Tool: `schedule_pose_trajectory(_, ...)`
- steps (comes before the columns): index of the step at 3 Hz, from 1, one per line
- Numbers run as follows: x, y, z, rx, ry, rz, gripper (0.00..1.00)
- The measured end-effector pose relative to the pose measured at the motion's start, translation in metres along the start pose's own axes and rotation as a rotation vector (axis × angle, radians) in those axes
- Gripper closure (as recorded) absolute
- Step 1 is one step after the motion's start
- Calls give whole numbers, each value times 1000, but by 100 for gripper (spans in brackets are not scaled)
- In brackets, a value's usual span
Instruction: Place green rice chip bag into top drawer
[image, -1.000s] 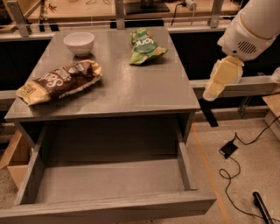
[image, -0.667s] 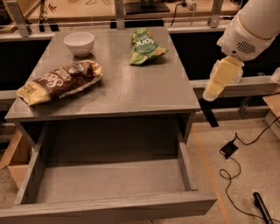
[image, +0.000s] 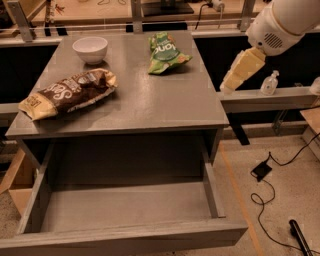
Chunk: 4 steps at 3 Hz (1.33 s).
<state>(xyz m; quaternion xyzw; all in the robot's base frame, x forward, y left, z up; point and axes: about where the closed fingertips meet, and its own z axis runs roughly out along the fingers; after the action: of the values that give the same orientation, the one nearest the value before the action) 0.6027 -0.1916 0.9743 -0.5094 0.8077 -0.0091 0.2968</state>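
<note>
The green rice chip bag (image: 166, 53) lies flat on the grey table top (image: 150, 100), at the back right, with white lettering facing up. The top drawer (image: 125, 210) is pulled fully out below the table front, and its flat grey bottom is bare. My gripper (image: 229, 88) is a cream-coloured part hanging from the white arm (image: 285, 22). It hovers off the table's right edge, to the right of the bag and a little nearer the front, apart from the bag and holding nothing.
A brown-and-yellow chip bag (image: 70, 92) lies at the table's left. A white bowl (image: 90, 49) stands at the back left. A sanitiser bottle (image: 269, 83) stands on a ledge at the right. Cables (image: 265, 190) lie on the floor at the right.
My gripper has moved a little up and left, closer to the table's right edge. The bags, bowl and drawer have not moved.
</note>
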Motion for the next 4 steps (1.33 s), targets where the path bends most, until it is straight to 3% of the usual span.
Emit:
schedule_pose_trajectory(1, -35, -40, 9, 34, -94, 88, 0)
schedule_pose_trajectory(2, -60, -72, 34, 65, -147, 223, 0)
schedule_pose_trajectory(3, -63, -74, 38, 60, -155, 327, 0)
schedule_pose_trajectory(4, -63, -74, 38, 59, -154, 329, 0)
